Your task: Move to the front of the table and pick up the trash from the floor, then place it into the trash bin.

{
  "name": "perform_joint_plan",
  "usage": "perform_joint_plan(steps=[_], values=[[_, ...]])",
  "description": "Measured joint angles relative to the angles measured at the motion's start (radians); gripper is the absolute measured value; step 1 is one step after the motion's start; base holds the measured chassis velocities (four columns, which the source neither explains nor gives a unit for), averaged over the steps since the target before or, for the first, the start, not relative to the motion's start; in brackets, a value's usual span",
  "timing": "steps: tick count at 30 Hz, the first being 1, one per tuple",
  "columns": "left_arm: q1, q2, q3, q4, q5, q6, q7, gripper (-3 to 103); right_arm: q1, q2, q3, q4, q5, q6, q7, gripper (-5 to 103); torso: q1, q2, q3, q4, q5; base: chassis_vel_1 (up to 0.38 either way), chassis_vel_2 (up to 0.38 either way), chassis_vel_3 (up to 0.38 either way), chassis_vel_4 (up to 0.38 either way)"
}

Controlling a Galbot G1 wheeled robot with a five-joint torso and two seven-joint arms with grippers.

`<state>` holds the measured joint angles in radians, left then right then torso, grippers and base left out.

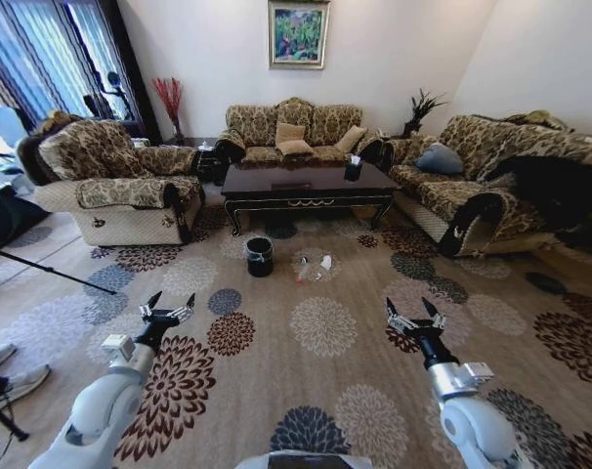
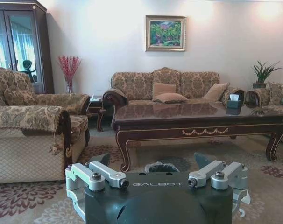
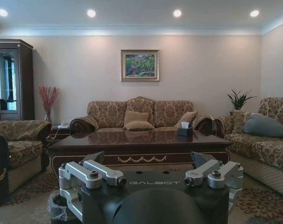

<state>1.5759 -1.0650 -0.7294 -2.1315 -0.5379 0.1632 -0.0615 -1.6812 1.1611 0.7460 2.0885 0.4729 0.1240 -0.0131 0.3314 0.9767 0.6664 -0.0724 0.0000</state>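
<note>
The dark glossy table [image 1: 306, 186] stands ahead in front of the back sofa, well away from both arms. On the flowered carpet floor [image 1: 320, 327] before it lies the trash [image 1: 314, 266]: a clear bottle with a red cap and a white paper wad. The black trash bin [image 1: 259, 256] stands just left of the litter. My left gripper [image 1: 167, 311] and right gripper [image 1: 416, 318] hover open and empty over the carpet, short of these things. The left wrist view has the left gripper [image 2: 153, 159] facing the table [image 2: 197, 123], with the bin's rim [image 2: 161, 167] between its fingers.
An armchair [image 1: 120, 186] flanks the table on the left, a sofa [image 1: 491, 186] on the right, another sofa [image 1: 296, 132] behind. A tissue box [image 1: 353, 168] sits on the table. A tripod leg [image 1: 42, 269] and shoes [image 1: 3, 366] lie at far left. Open carpet lies ahead.
</note>
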Motion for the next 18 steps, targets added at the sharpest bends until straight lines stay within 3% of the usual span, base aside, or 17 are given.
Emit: perform_joint_plan(steps=[18], values=[[0.021,-0.011,-0.011,0.009,0.006,-0.008,0.003,100,-0.023,0.033,-0.033,-0.004,-0.026,0.009,-0.001,100,-0.036,-0.081,-0.045,0.0001,0.0000,0.000,0.000,0.000,0.000]])
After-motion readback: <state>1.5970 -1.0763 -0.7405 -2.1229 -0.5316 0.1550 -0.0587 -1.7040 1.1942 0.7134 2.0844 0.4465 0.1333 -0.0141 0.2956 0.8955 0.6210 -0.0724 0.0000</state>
